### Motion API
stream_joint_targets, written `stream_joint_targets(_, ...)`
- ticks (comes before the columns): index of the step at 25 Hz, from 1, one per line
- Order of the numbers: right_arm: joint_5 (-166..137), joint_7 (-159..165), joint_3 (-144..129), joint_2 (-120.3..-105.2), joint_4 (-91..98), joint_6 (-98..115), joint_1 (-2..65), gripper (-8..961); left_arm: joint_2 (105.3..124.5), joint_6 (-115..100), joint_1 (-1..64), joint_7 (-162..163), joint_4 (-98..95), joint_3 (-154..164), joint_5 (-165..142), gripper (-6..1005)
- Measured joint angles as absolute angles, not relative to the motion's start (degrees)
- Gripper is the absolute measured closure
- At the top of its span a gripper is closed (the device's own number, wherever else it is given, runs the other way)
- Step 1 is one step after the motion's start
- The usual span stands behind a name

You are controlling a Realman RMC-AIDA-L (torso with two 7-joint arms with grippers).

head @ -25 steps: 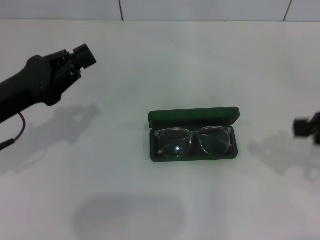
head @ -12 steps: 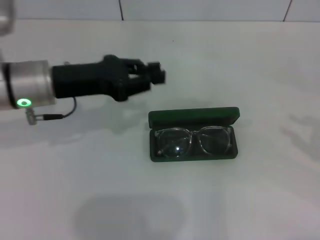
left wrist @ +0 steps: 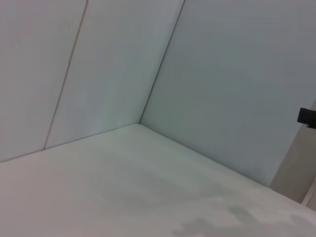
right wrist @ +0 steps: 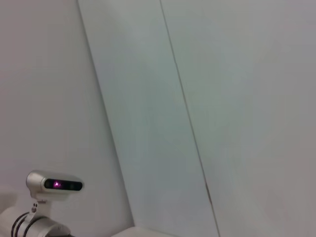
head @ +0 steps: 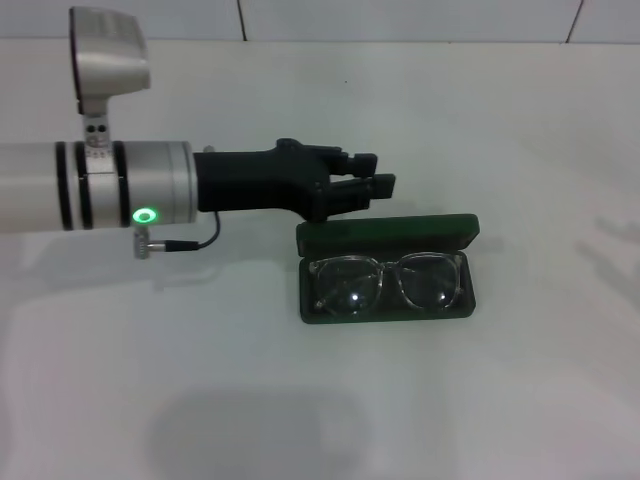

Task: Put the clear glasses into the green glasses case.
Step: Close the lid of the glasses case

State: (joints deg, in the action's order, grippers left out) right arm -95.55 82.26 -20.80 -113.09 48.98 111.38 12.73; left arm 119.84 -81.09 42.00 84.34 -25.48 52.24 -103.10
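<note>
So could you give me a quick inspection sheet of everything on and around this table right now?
Surface: white table, bare apart from the case.
Job's things: green glasses case lies open, lid up at the far side; clear glasses already lie inside it.
Clutter: nothing seen.
Grippers: left gripper reaches in just behind the case's lid, apparently not touching it. Right gripper is out of the head view.
Cables: a thin dark cable loops under the left arm's wrist.
Surroundings: white panelled wall behind the table.

Dark green glasses case point(head: 388, 236), clear glasses point(head: 386, 282), black left gripper point(head: 378, 186), white table point(head: 500, 400).
</note>
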Motion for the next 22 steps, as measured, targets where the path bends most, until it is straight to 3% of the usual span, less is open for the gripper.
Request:
stream_joint_targets(4, -95.5, 82.2, -20.7, -113.08, 49.0, 111.2, 12.8, 538, 119.94, -79.9, 43.0, 82.1, -22.8, 52.3, -101.7, 591)
stream_joint_targets(10, -95.7, 82.2, -20.7, -113.28, 48.9, 110.7, 13.2, 541, 120.26, -77.5, 43.5, 80.6, -20.2, 52.7, -101.3, 759)
stream_joint_targets(22, -95.8, 80.4, -21.3, -113.08, 45.5, 109.5, 14.2, 545, 120.65, -70.9, 45.1, 77.5, -15.3, 60.4, -94.5, 769)
